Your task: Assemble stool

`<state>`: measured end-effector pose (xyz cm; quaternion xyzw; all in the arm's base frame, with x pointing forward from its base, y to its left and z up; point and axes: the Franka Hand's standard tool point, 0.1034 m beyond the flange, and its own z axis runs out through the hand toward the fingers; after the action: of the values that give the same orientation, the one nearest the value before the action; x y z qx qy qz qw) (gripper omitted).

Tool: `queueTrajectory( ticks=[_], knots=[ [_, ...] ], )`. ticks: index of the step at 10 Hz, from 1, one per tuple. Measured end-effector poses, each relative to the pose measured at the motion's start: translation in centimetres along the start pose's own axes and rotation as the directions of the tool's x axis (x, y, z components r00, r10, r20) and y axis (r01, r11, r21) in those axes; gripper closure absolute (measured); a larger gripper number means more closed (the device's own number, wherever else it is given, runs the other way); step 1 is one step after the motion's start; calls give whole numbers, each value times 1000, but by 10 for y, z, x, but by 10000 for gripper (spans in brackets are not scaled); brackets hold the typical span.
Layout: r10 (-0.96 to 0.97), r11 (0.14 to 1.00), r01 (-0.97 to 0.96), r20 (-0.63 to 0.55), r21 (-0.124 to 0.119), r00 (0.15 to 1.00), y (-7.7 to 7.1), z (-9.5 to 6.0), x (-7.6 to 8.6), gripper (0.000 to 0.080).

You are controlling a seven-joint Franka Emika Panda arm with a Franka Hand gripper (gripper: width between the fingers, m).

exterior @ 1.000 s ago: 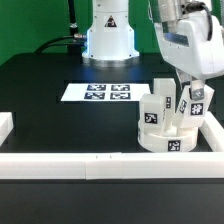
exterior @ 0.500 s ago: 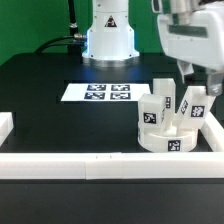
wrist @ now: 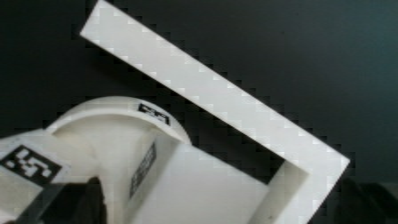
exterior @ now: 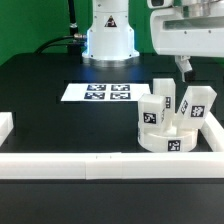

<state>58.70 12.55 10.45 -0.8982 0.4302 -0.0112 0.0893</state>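
I see the stool's round seat (exterior: 165, 139) lying in the rail corner at the exterior view's right with 2 legs (exterior: 160, 102) standing and 1 leaning in it, assembly seemingly near done, while my gripper (exterior: 187, 68) hovers above, jaws open.

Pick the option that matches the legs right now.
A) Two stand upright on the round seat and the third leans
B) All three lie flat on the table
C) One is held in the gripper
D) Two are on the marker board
A: two legs stand upright on the round seat and the third leans, while the gripper is above them, apart and holding nothing.
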Motion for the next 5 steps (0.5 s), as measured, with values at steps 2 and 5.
queueTrajectory(
  ticks=[2,5],
  knots=[
    [-293,956,292,-22,-32,956,-3,-2,-2,150],
    [-527,849,526,-14,-41,850,-4,0,-6,150]
  ],
)
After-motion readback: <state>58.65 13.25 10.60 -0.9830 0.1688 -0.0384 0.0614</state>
